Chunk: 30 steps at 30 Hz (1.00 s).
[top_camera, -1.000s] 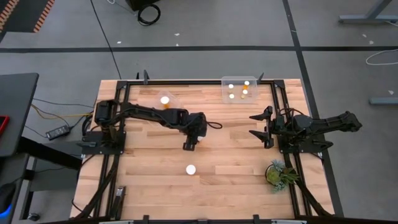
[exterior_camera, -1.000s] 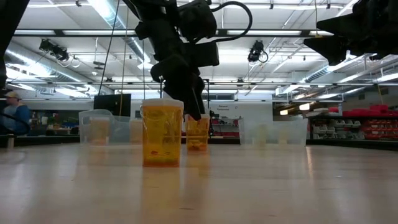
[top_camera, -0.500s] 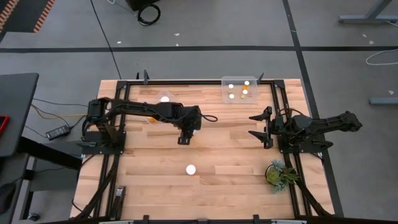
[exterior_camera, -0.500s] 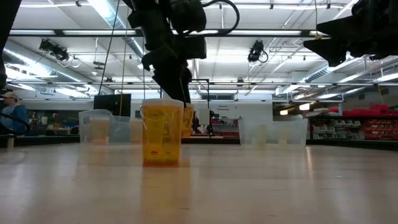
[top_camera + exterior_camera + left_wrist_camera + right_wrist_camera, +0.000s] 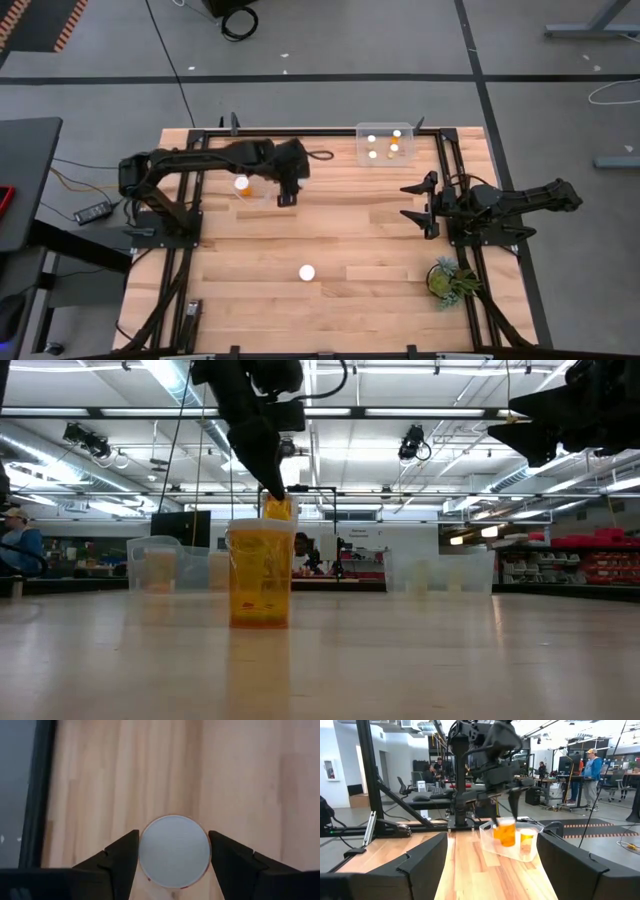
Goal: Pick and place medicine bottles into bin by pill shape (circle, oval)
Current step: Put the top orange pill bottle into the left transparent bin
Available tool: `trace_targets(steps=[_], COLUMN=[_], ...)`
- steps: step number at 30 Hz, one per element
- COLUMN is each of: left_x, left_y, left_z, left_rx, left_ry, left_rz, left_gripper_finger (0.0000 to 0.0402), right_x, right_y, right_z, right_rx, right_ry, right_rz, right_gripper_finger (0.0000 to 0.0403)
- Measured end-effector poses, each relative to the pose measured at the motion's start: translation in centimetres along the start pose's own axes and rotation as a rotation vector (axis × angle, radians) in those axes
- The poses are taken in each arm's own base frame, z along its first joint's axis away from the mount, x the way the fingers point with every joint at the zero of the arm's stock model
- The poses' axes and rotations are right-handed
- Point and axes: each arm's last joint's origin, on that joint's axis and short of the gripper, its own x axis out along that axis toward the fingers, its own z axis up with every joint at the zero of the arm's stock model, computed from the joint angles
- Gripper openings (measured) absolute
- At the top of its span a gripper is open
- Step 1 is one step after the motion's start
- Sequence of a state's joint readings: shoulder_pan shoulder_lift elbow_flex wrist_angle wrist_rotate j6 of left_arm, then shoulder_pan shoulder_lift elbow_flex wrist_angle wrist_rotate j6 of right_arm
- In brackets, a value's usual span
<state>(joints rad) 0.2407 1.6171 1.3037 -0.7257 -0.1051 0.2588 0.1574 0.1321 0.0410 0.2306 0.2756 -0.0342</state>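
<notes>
My left gripper (image 5: 285, 198) is shut on an orange medicine bottle (image 5: 506, 834) with a white cap (image 5: 174, 851). It holds it in the air just off the near right corner of the clear left bin (image 5: 516, 851). In that bin stands another bottle (image 5: 241, 183). A further bottle (image 5: 307, 271) stands upright on its base mid-table, closest to the camera in the low view (image 5: 261, 575). My right gripper (image 5: 424, 203) waits open at the table's right side, with nothing between its fingers (image 5: 422, 862). My left gripper pinches the bottle at its top, with one finger on each side of the round white cap's rim (image 5: 142, 851). The fingers come from above, slanting steeply down toward the right. The bottle hangs about upright below them (image 5: 280, 510), clear of the table.
A second clear bin (image 5: 385, 143) at the far right holds several white-capped bottles. A small green potted plant (image 5: 447, 278) stands at the near right. Bare wood lies between the lone bottle and both bins. People and desks show in the room beyond.
My left gripper, still shut on the bottle, has risen and swung from mid-table toward the far left, up to the left bin. The bottle has gone from table height to well above it. My right arm has kept still.
</notes>
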Motion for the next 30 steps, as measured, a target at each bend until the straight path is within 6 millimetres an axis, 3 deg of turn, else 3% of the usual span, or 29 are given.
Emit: trace_targets(steps=[14,30], left_x=[-1.8,-1.9], left_y=[5.7,6.3], left_z=[-3.0,-4.7], left_rx=[-0.183,-0.29], left_ry=[0.07,0.194], left_rz=[0.081,0.049], left_gripper_finger=[0.0231,0.0231], right_x=[0.0,0.0], right_y=[0.0,0.0], right_z=[-0.2,-0.2], right_rx=[-0.006,-0.006], right_ry=[0.02,0.021], right_rz=[0.001,0.001], right_gripper_finger=[0.0314,0.0314])
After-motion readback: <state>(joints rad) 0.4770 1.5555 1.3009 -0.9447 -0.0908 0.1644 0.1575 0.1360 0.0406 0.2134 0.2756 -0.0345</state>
